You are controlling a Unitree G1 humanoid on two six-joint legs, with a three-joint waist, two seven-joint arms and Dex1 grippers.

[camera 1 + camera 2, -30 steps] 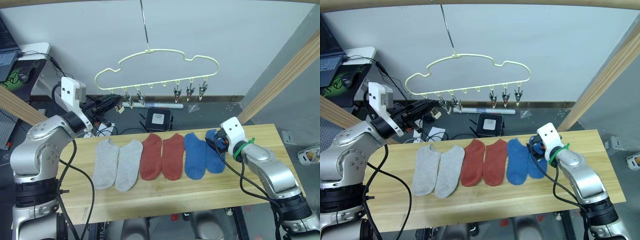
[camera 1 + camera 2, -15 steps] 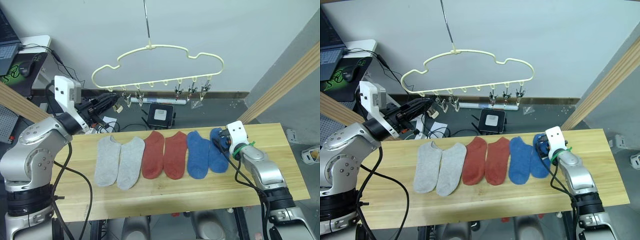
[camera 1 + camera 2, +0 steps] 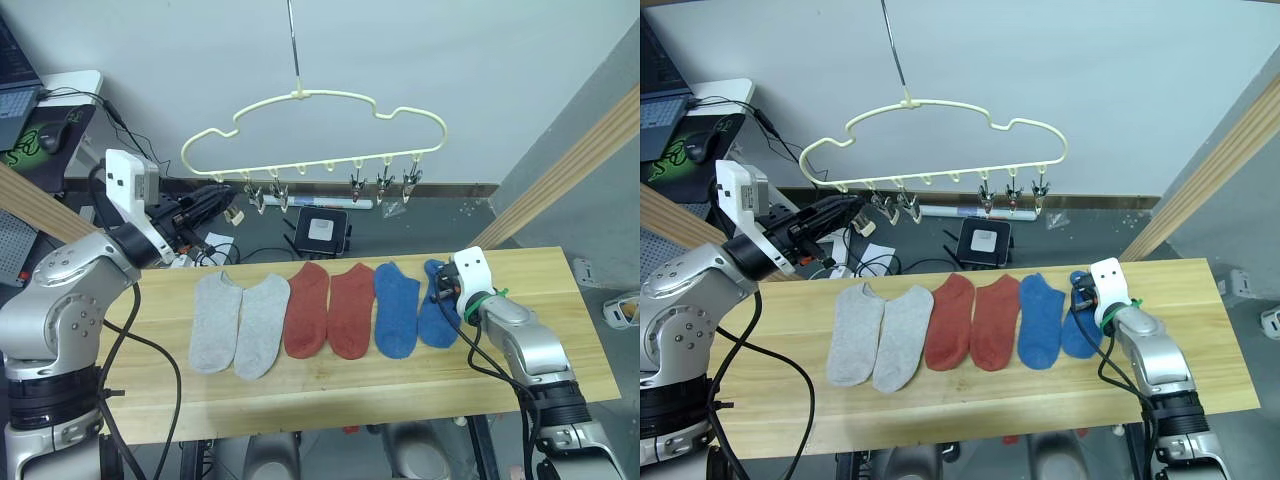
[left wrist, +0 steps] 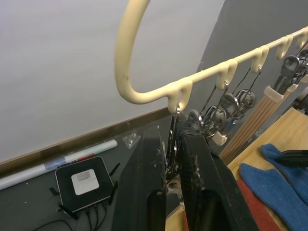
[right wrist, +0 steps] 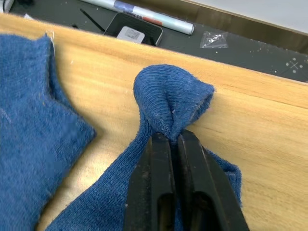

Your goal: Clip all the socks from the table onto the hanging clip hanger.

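From the left eye view, we have our right hand (image 3: 440, 290) clamped on the rightmost blue sock (image 3: 437, 312), bunching its cuff so it can be lifted off the surface (image 3: 330, 395). Our left hand (image 3: 222, 198) reaches up to the clip hanger (image 3: 310, 130), probably to steady an end clip for that sock. To the left of the right hand lie the other blue sock (image 3: 396, 310), two red socks (image 3: 328, 311) and two grey socks (image 3: 238, 322), flat in a row; none hangs yet.

In the left wrist view, our left hand's fingers (image 4: 199, 187) pinch closed on a silver clip (image 4: 174, 144) under the hanger's pale bar.

In the right wrist view, the fingers (image 5: 156, 183) squeeze a raised fold of blue fabric just ahead of them
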